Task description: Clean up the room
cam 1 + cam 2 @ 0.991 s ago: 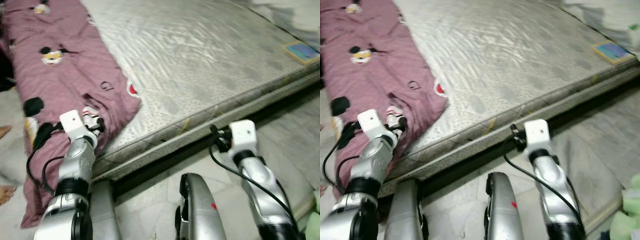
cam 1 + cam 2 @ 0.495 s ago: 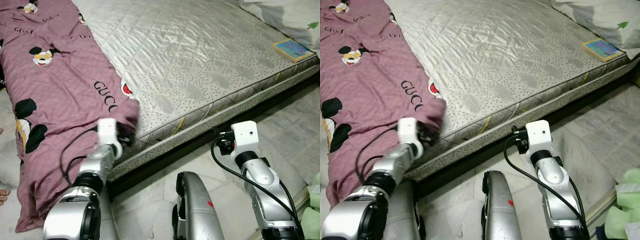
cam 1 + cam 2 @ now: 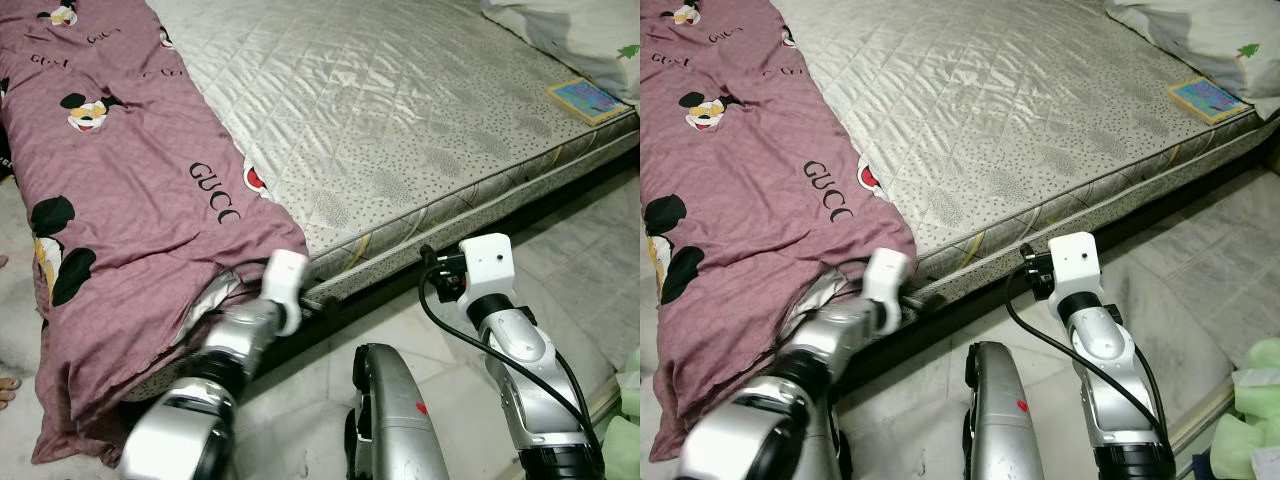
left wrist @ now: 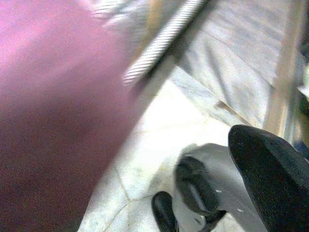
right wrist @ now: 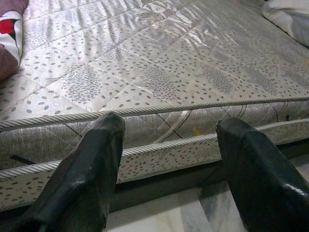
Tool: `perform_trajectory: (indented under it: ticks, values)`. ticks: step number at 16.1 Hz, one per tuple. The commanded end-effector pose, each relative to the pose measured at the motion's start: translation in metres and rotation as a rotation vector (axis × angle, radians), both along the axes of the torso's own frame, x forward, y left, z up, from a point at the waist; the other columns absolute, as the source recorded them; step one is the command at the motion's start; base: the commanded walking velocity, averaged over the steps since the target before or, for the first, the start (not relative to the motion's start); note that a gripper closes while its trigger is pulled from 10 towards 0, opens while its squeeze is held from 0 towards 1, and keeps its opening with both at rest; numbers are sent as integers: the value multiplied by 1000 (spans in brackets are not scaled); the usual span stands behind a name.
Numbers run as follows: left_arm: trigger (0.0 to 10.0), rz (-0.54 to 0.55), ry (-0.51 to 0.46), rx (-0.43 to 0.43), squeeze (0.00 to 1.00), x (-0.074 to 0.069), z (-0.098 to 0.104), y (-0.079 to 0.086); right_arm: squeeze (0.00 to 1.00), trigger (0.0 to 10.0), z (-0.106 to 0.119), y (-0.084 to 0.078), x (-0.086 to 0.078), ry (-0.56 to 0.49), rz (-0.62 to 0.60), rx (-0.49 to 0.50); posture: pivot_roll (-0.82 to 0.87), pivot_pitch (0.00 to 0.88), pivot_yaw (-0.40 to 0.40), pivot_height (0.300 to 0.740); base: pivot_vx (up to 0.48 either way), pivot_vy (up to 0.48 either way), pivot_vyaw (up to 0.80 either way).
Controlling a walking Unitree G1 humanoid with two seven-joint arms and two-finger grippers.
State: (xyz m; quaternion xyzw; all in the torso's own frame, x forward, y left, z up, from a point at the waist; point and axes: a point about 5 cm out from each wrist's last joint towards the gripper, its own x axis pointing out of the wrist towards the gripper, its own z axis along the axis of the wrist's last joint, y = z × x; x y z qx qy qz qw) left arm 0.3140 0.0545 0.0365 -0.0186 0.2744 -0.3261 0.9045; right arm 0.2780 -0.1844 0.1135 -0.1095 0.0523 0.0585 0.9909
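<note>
A mauve cartoon-print blanket (image 3: 110, 200) lies along the left side of a bare quilted mattress (image 3: 400, 110) and hangs over its near edge to the floor. My left gripper (image 3: 305, 298) is low against the mattress's front edge, right at the blanket's near corner. In the left wrist view the blurred blanket (image 4: 53, 111) lies close beside the gripper. My right gripper (image 5: 166, 130) is open and holds nothing. It hovers just in front of the mattress side (image 5: 159, 121), right of centre.
A small colourful book (image 3: 590, 100) and a white pillow (image 3: 580, 25) lie at the mattress's far right. My own silver leg (image 3: 385, 410) stands on the pale tiled floor below. Something light green (image 3: 625, 440) sits at the lower right. A person's toes (image 3: 6, 386) show at the left edge.
My left arm has swung right along the mattress edge, and the blanket's near corner has come with it. The right arm has barely moved. The camera shifted a second ago.
</note>
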Motion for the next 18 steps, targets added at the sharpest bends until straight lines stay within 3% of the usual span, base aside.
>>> perform_trajectory:
  ticks: [1,3,5,6,8,9,12,13,14,15,16,18]
  values:
    - [10000,-78,-20,22,0,-5,2,-12,0,10000,-3,1,1,12,-4,-1,-149,104,-54,561,0,0,0]
    - [10000,-200,-61,41,0,-13,6,-32,0,10000,-3,4,4,11,-1,3,-137,98,-50,561,0,0,0]
    - [10000,-343,-187,126,0,-21,11,-46,0,10000,-3,7,7,9,2,9,-127,94,-45,561,0,0,0]
    - [10000,-346,-251,133,0,-19,17,-48,0,10000,-3,8,9,8,1,12,-120,91,-42,561,0,0,0]
    - [10000,-271,-460,60,0,-6,52,-49,0,10000,-4,11,11,6,-1,21,-107,86,-34,561,0,0,0]
    - [10000,-247,-500,45,0,-3,62,-46,0,10000,-5,12,12,6,-2,23,-105,86,-33,561,0,0,0]
    - [10000,31,-627,-11,0,19,101,-14,0,10000,-5,16,16,-7,-10,45,-79,83,-17,561,0,0,0]
    - [10000,74,-646,-11,0,20,104,-8,0,10000,-5,16,17,-10,-11,50,-74,83,-16,561,0,0,0]
    - [10000,351,-662,27,0,23,104,37,0,10000,-5,15,22,-15,-22,59,-55,81,-11,561,0,0,0]
    - [10000,423,-643,51,0,22,99,52,0,10000,-5,16,23,-17,-25,61,-52,81,-10,561,0,0,0]
    - [10000,496,-545,139,0,20,76,83,0,10000,-6,19,25,-17,-22,68,-42,82,-8,561,0,0,0]
    - [10000,565,-478,185,0,23,66,111,0,10000,-6,22,25,-18,-18,75,-44,82,-4,561,0,0,0]
